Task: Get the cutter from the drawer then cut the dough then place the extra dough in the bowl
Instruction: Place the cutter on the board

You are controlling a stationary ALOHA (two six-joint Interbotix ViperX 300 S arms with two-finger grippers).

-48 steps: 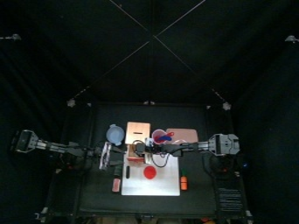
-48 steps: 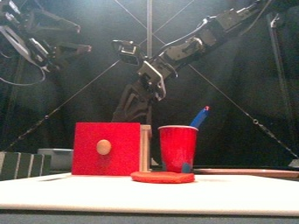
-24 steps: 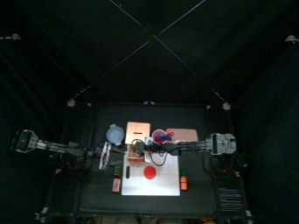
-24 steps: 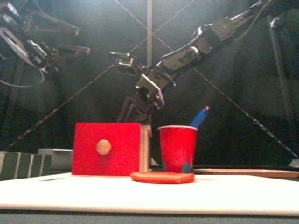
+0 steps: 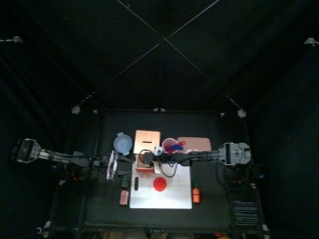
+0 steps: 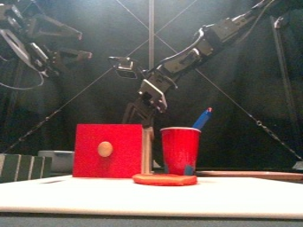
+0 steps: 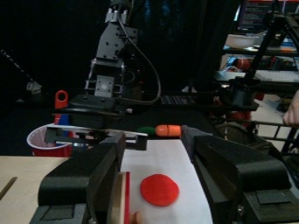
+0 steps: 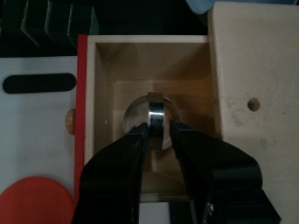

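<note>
- One round metal cutter [image 8: 153, 112] lies inside the open drawer [image 8: 117, 83] of the wooden box [image 8: 247, 87].
- Right gripper [image 8: 155, 133] hangs above it, jaws narrowly apart, holding nothing.
- Red dough disc [image 5: 161, 185] rests on the white cutting board [image 5: 182, 198].
- Left gripper [image 7: 152, 138] hovers by its left edge, jaws spread wide.

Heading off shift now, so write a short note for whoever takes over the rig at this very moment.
Left gripper: open, empty, hovering at the table's left, facing the white board.
Right gripper: above the open drawer of the wooden box, tips at the cutter; whether it grips cannot be told.
Things: the cutter lies in the drawer; the dough is a whole red disc on the board; the bowl sits back left of the board.
Done: drawer opened.
Left: lift the cutter out, cut the dough, put the extra dough in the bowl.
</note>
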